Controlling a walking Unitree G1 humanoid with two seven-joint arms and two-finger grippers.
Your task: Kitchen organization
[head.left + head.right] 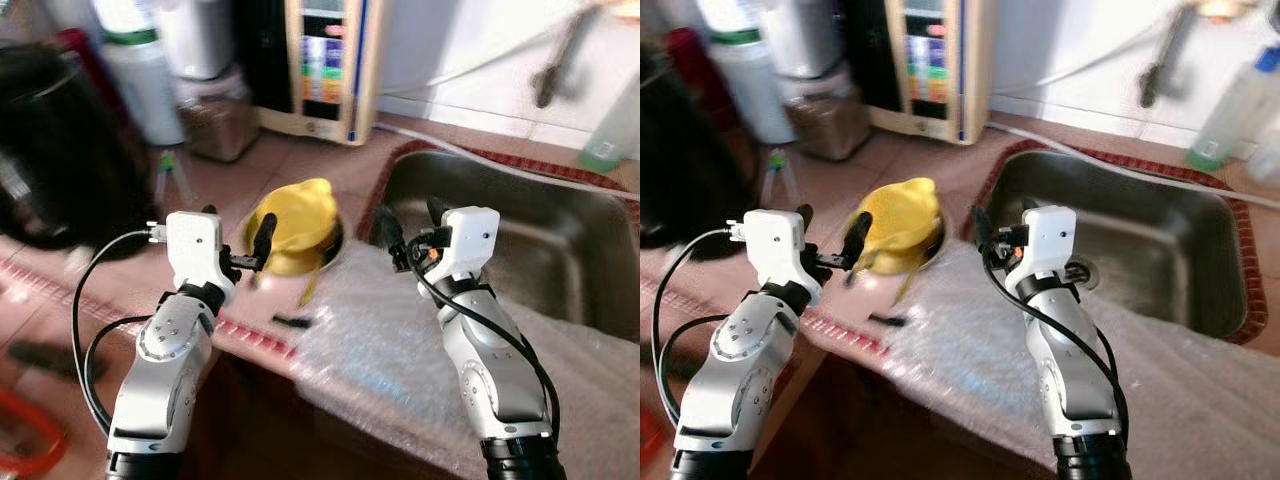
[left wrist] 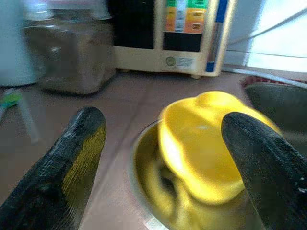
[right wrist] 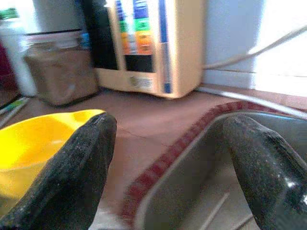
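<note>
I'm seeing everything smeared by motion blur, so the yellow jug [image 1: 293, 228] is hard to read; it is lying tipped inside a metal bowl [image 2: 144, 191] on the reddish counter [image 1: 300, 160], its spout seemingly pointing away toward the back wall, though I cannot tell its long axis for sure. My left gripper [image 1: 236, 238] is hovering just before it, fingers apart, not touching. My right gripper [image 1: 412, 224] is hanging over the sink [image 1: 560, 250] edge, fingers also spread. A bubble-wrap sheet [image 1: 400, 350] is draping the counter's front, a small dark object [image 1: 291, 321] beside it. A jar [image 1: 215, 120] and a beige appliance [image 1: 325, 65] are standing behind.
</note>
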